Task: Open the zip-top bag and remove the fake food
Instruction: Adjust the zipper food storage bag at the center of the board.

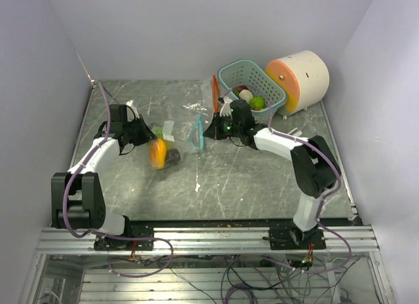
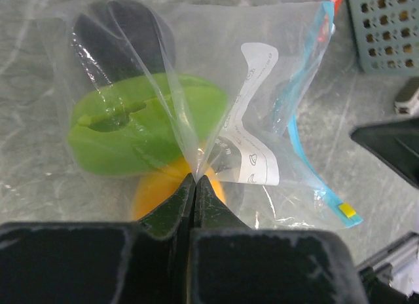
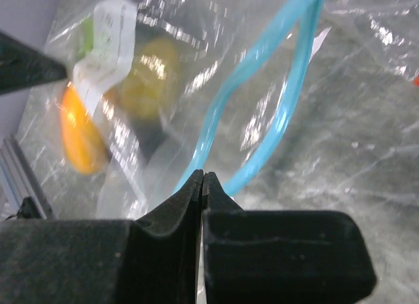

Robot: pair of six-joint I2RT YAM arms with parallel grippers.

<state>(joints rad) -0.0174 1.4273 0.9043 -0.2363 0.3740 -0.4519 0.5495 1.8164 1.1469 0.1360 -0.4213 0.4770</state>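
Observation:
The clear zip-top bag hangs stretched between my two grippers just above the table. Its blue zip mouth gapes open in a loop. Inside it are a green toy food, an orange one and a dark piece. The orange one looks blurred from above. My left gripper is shut on the bag's closed end. My right gripper is shut on the bag at its blue zip rim.
A teal basket at the back right holds several toy foods. A big cream cylinder with an orange face lies beside it. An orange piece stands by the basket's left side. The basket's corner shows in the left wrist view.

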